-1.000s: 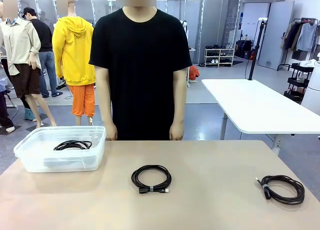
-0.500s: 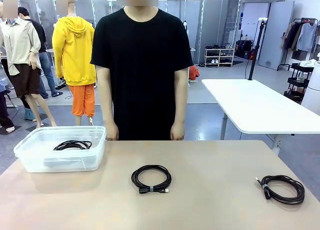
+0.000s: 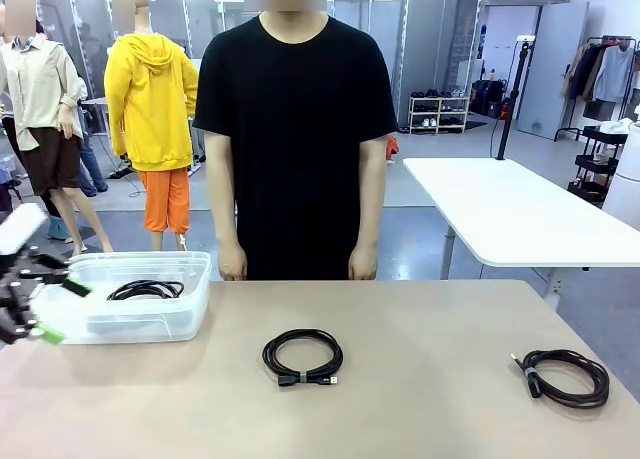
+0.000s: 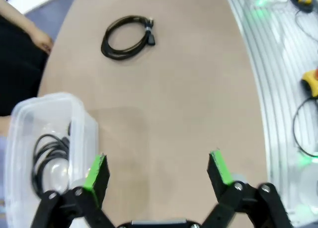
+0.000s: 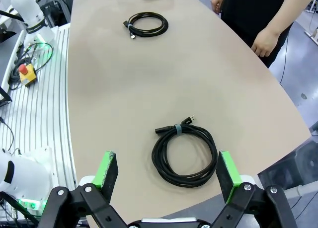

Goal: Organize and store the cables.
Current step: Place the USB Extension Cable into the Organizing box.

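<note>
Front view: left gripper point(image 3: 62, 309), fingers spread and empty, hovers beside the clear bin point(image 3: 150, 324) storing one coiled cable point(image 3: 145, 290). Right of the bin wait a nearer coil point(image 3: 302, 356) and a farther coil point(image 3: 565, 377).

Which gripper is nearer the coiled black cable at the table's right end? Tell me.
Right. The right gripper points toward that cable; the left gripper is beside the clear plastic bin at the opposite end.

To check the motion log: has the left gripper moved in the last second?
Yes. The left gripper has come in from the picture's left edge and now hangs open at the left end of the clear bin.
</note>
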Action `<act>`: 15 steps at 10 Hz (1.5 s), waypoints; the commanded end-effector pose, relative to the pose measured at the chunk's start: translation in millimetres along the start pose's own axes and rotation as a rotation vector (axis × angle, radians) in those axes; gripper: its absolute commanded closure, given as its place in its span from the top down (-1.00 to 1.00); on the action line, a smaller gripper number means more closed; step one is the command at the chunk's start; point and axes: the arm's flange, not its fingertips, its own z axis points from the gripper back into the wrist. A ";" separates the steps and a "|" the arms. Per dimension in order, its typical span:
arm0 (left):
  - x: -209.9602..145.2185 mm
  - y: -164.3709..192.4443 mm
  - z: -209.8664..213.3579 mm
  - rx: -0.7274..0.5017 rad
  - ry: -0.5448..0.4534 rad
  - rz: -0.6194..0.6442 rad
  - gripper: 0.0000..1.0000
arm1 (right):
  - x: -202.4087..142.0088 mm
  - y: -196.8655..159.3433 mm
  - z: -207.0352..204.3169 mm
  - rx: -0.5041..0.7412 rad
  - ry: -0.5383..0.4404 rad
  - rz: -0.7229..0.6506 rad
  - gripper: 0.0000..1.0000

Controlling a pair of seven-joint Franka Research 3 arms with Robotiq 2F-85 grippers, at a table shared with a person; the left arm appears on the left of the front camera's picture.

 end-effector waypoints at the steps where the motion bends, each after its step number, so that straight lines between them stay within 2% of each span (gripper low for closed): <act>1: 49.4 6.0 -33.5 -0.027 0.207 -0.028 1.00 | 0.4 5.5 -2.0 -0.001 -0.013 -0.008 1.00; 5: 124.4 21.4 -96.1 -0.162 0.277 -0.019 1.00 | 0.4 5.5 -2.0 -0.001 -0.013 -0.008 1.00; 6: 143.4 31.9 -121.4 -0.194 0.265 -0.014 1.00 | 0.4 5.5 -2.0 -0.001 -0.013 -0.008 1.00; 9: 186.1 50.6 -189.9 -0.199 0.392 -0.024 1.00 | 0.4 5.5 -2.0 -0.001 -0.013 -0.008 1.00; 10: 193.6 55.3 -218.9 -0.161 0.437 -0.034 1.00 | 0.4 5.5 -2.0 -0.001 -0.013 -0.008 1.00; 11: 196.4 58.2 -243.8 -0.115 0.413 0.012 1.00 | 0.4 5.5 -2.0 -0.001 -0.013 -0.008 1.00; 15: 200.2 65.5 -316.5 -0.105 0.487 0.054 1.00 | 0.4 5.5 -2.0 -0.001 -0.013 -0.008 1.00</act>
